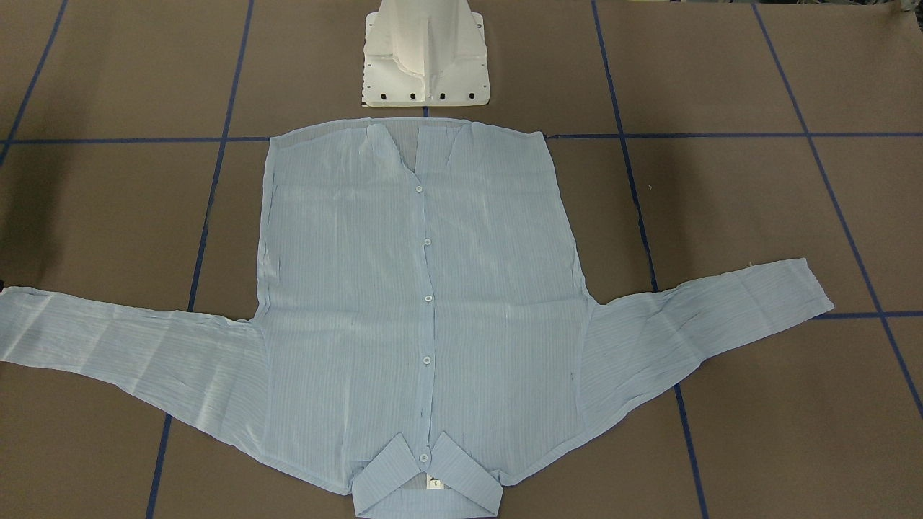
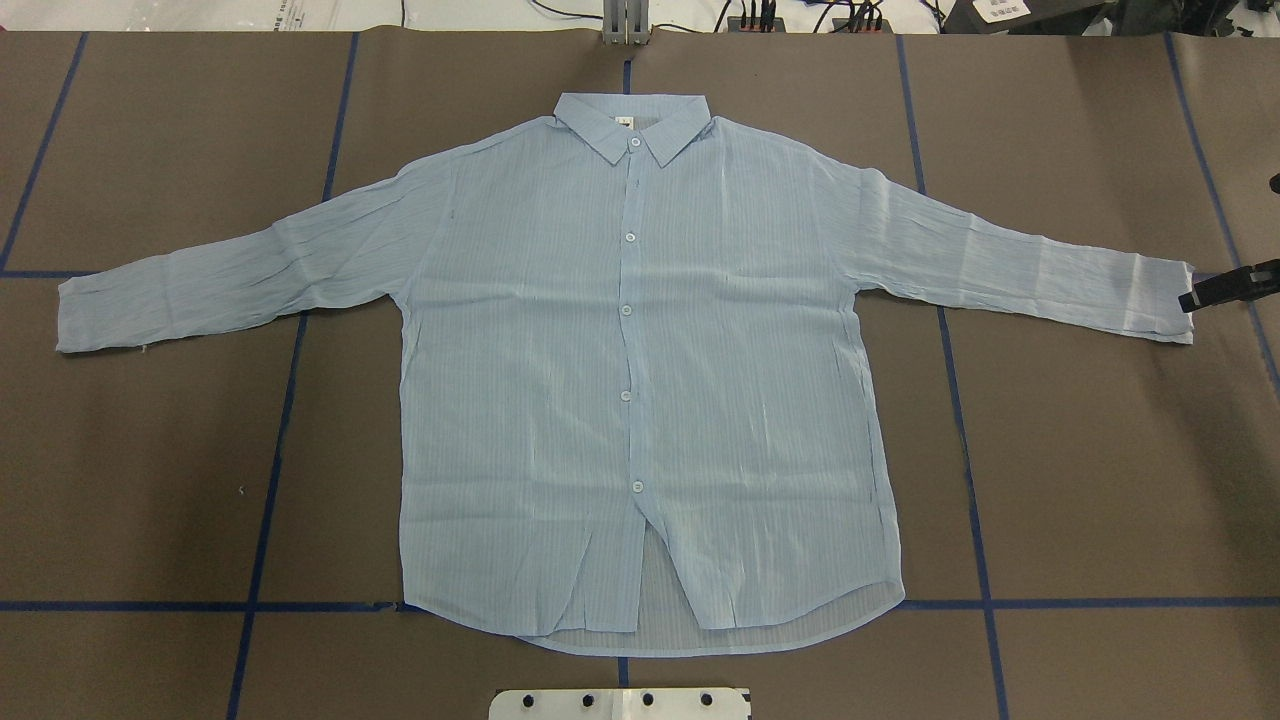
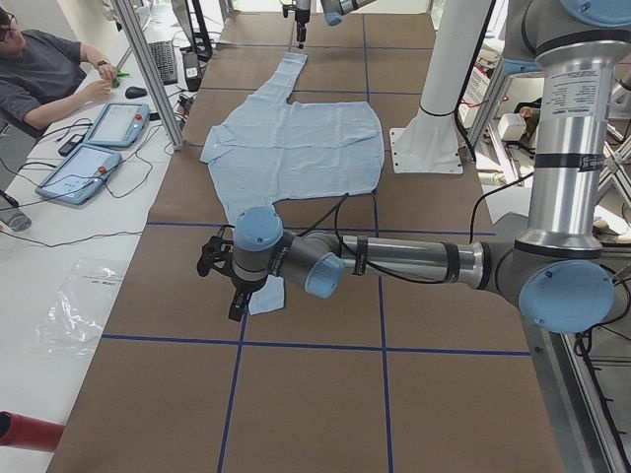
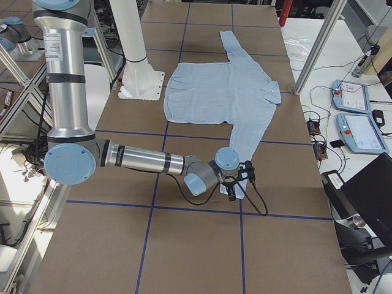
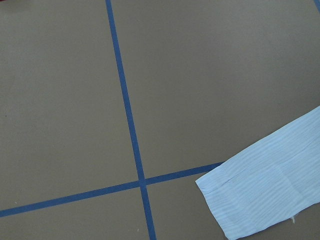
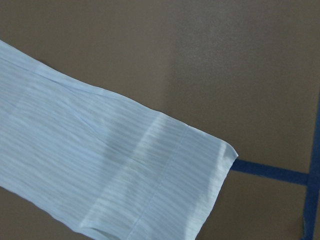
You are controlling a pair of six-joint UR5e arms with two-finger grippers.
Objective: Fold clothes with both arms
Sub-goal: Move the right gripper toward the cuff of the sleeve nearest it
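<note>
Nearest me, the left arm [image 3: 414, 261] reaches high over the bench [image 3: 315, 394], its tool [image 3: 235, 305] above one sleeve cuff [image 3: 266, 298]; the right tool [image 2: 1200, 295] seems to touch the other cuff. Released, not clenched, are both. The shirt [image 2: 640, 380] lies flat, buttoned, sleeves spread wide, mid-bench.

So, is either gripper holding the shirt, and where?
Seemingly nothing: the shirt lies flat and its cuffs lie loose, with the left gripper and right gripper only near them.
</note>
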